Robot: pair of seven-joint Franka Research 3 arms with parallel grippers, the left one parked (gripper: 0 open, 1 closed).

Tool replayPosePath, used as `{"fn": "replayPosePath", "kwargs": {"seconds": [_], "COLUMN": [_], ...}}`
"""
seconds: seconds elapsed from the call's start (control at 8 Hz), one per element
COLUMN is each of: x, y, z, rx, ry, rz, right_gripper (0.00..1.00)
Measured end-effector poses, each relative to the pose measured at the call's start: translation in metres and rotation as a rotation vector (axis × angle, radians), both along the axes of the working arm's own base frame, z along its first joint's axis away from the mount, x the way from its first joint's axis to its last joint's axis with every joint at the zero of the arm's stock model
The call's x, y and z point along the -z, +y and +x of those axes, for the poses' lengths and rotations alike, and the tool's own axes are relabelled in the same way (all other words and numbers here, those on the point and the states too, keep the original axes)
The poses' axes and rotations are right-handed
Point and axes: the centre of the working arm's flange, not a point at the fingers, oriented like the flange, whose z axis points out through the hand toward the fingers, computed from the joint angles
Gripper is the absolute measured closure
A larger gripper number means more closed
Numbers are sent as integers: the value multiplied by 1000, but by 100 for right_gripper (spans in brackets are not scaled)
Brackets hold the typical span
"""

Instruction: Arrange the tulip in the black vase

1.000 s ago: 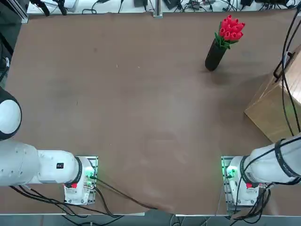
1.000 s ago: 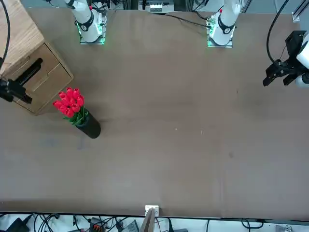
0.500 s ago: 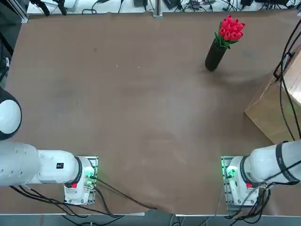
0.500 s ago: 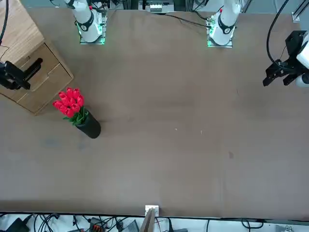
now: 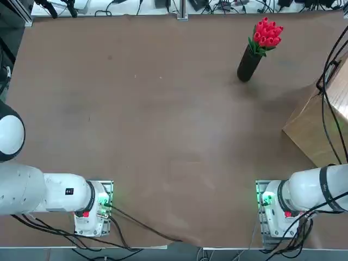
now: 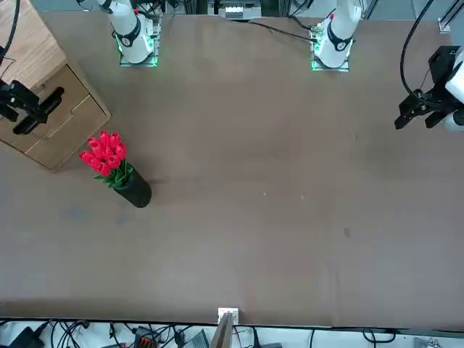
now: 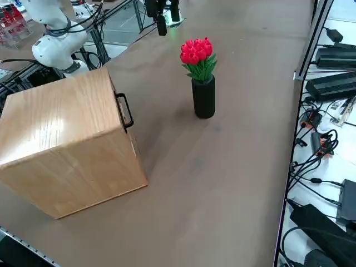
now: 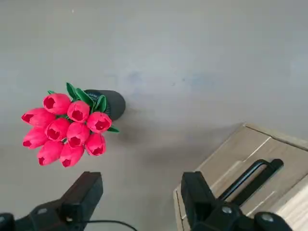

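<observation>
The jaws of the right gripper (image 8: 143, 180) stand spread with nothing between them, held above the tabletop (image 8: 159, 38) and near the box (image 8: 238, 147). Just past the tip of one jaw is the box's drawer front with its black handle (image 8: 248, 180); that jaw partly covers the box from the wrist's viewpoint. I can't tell whether it touches, though it looks to be over the box rather than against it.

Out from the other jaw, beyond its tip and apart from it, is the tulip (image 8: 67, 127). Its stems are down in the vase (image 8: 114, 104), the blooms and green leaves (image 8: 83, 96) spilling over the mouth. The vase stands upright on the tabletop, farther out from the jaws than most of the blooms, and neither is being gripped.

So the arranging looks done, and the step in hand is most likely the clearing away after it. The next move, I'd say, calls for no new grasp: take the spread jaws clear of the box and handle, on a path away from the flowers. A swing back towards the blooms could knock the slim vase over; a dip could catch the handle.
</observation>
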Motion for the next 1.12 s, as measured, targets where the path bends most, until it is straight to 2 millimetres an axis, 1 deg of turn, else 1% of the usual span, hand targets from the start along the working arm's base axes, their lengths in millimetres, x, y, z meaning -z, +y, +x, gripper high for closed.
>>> {"fn": "replayPosePath", "kwargs": {"seconds": [0.25, 0.5, 0.88, 1.12], "x": [-4, -5, -6, -6], "y": [7, 9, 14, 16], "z": [-3, -4, -4, -4], "rx": [-43, -77, -44, -42], "ry": [-3, -2, -8, -8], "rz": [-35, -37, 14, 19], "right_gripper": [0, 0, 0, 0]}}
